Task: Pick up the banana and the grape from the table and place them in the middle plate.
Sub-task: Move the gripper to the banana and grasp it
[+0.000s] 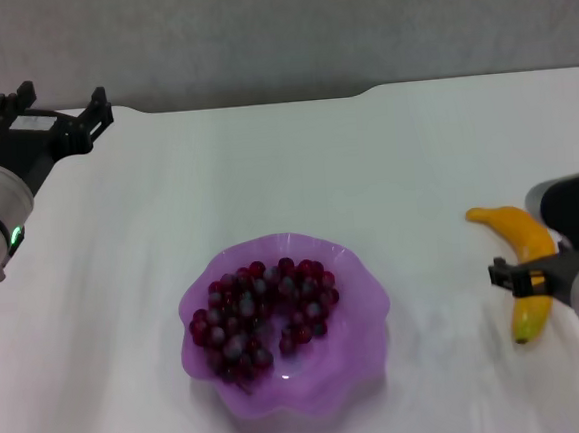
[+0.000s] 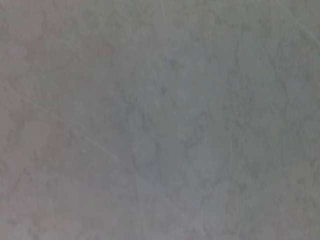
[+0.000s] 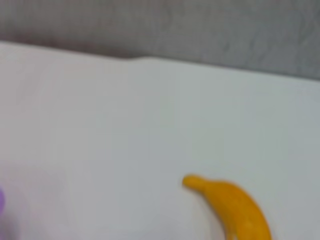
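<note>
The left end effector [image 1: 52, 107] hangs at the far left corner of the table [image 1: 266, 168], near the back edge, well apart from everything else. Its two dark fingers [image 1: 97, 103] are spread wide with nothing between them, so it is released. The left wrist view shows only a plain grey surface.

Toward the middle, near the front edge, sits the plate [image 1: 363, 316], lilac and translucent with a wavy rim. The grape [image 1: 260, 314] lies inside it, spread across the left and centre of the bowl; the right part of the plate stays bare.

Further right, the banana [image 1: 525, 243] lies flat on the table, well apart from the plate, its curve running from a stem end at the far left down to a darker tip nearer the front. The right wrist view also shows the banana [image 3: 235, 207] resting on the white table [image 3: 125, 125] with a sliver of the plate [image 3: 1, 199] at the edge.

The right end effector [image 1: 533, 280] sits over the lower half of the banana, its dark fingers [image 1: 505, 274] open. It is not clenched on the banana, but I cannot tell whether it is around the fruit or only above it.
</note>
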